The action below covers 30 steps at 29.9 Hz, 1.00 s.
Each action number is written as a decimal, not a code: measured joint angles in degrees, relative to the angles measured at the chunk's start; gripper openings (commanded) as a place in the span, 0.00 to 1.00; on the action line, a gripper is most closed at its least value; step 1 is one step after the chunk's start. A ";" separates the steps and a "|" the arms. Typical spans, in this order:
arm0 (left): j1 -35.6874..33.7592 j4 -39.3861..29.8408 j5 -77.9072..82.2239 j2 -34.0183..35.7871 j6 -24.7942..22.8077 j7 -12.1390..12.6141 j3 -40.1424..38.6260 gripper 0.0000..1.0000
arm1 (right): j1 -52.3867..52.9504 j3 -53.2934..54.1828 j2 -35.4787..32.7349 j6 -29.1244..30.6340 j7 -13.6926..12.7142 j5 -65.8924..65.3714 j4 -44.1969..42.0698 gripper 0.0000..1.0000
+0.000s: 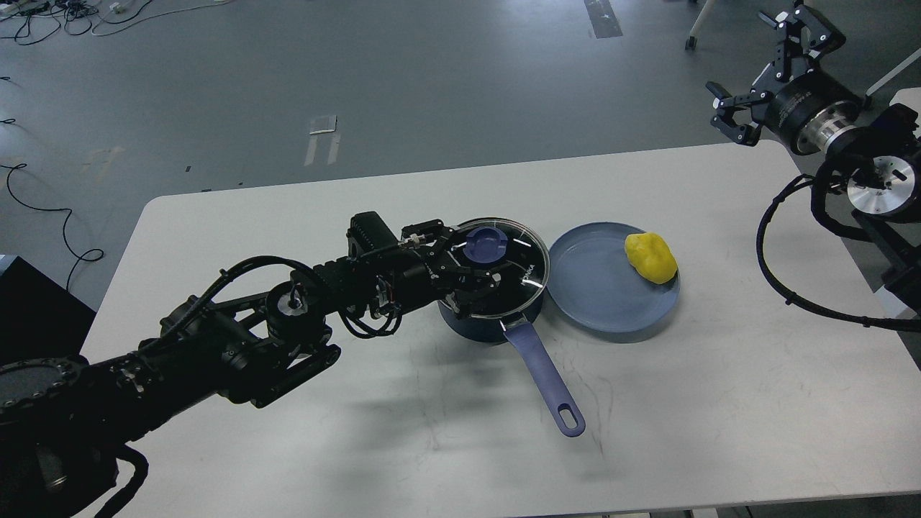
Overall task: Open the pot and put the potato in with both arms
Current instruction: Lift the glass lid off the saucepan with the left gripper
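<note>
Near the bench [288, 446] centre, the pot [489, 320] stands with its glass lid [529, 252] on. Left end effector [481, 265] straddles the lid knob [486, 243]; grip undeterminable. On the plate [597, 302] beside the pot lies the potato [651, 257]. Right end effector [759, 68] is released beyond the far right corner.

Clear glass lid [514, 270], glossy blue plate [611, 302], matt white table [432, 432].
</note>
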 measured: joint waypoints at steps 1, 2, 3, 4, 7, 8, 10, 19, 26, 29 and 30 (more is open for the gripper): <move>0.00 0.06 0.00 -0.03 0.05 0.00 0.05 0.19 | -0.02 0.00 0.00 -0.05 0.00 0.00 -0.01 1.00; 0.01 0.10 -0.01 -0.05 0.07 -0.07 0.08 0.14 | -0.06 -0.01 0.00 -0.10 0.00 -0.01 -0.02 1.00; 0.05 0.14 -0.02 -0.05 0.08 -0.24 0.11 0.13 | -0.08 -0.01 0.00 -0.14 0.00 -0.03 -0.02 1.00; 0.06 0.19 -0.05 -0.05 0.08 -0.55 0.11 0.12 | -0.10 -0.02 0.00 -0.17 0.00 -0.05 -0.03 1.00; -0.01 0.30 -0.15 0.07 0.10 -1.23 0.09 0.13 | -0.17 -0.08 0.00 -0.26 0.00 -0.08 -0.03 1.00; -0.07 0.32 -0.22 0.22 0.12 -1.37 0.09 0.13 | -0.18 -0.10 0.00 -0.27 0.00 -0.08 -0.03 1.00; -0.12 0.33 -0.46 0.69 0.25 -1.52 0.03 0.13 | -0.19 -0.11 0.00 -0.27 0.00 -0.09 -0.03 1.00; -2.53 -0.98 -3.09 4.72 0.97 -3.38 -0.79 0.13 | -0.20 -0.21 0.05 -0.27 0.00 -0.09 -0.05 1.00; -7.46 -1.09 -7.14 11.07 2.49 -4.06 -0.79 0.13 | -0.20 -0.36 0.10 -0.27 0.00 -0.09 0.00 1.00; -7.23 -1.05 -7.25 14.21 4.16 -4.90 -0.16 0.13 | -0.19 -0.59 0.35 -0.27 0.00 -0.09 0.07 1.00; -6.91 -1.05 -7.19 14.86 4.87 -5.09 -0.01 0.13 | -0.17 -0.61 0.45 -0.27 0.00 -0.09 0.07 1.00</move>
